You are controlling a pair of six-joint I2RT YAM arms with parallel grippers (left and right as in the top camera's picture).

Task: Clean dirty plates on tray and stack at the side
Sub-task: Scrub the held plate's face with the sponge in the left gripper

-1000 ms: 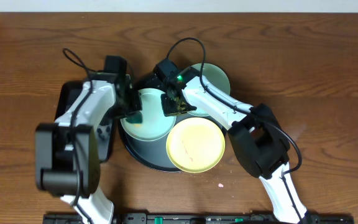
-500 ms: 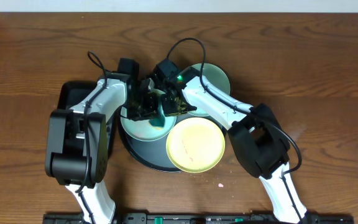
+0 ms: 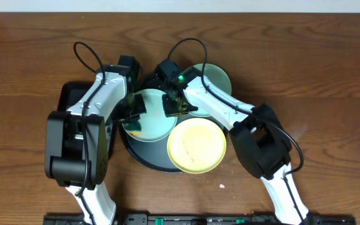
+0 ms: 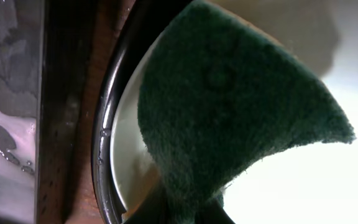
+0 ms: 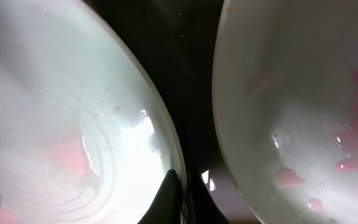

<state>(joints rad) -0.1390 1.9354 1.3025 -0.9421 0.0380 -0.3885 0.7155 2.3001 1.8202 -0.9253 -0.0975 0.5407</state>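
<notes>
Overhead: left gripper tight around green sponge on mint plate, right gripper narrow on its rim.

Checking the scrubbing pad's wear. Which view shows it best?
Left wrist: the green pad fills the frame, fibres visible. Overhead shows only a small dark patch; right wrist shows none of it.

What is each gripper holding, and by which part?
Left gripper pinches the green sponge by one narrow end. Right gripper appears to clamp the mint plate at its rim.
</notes>
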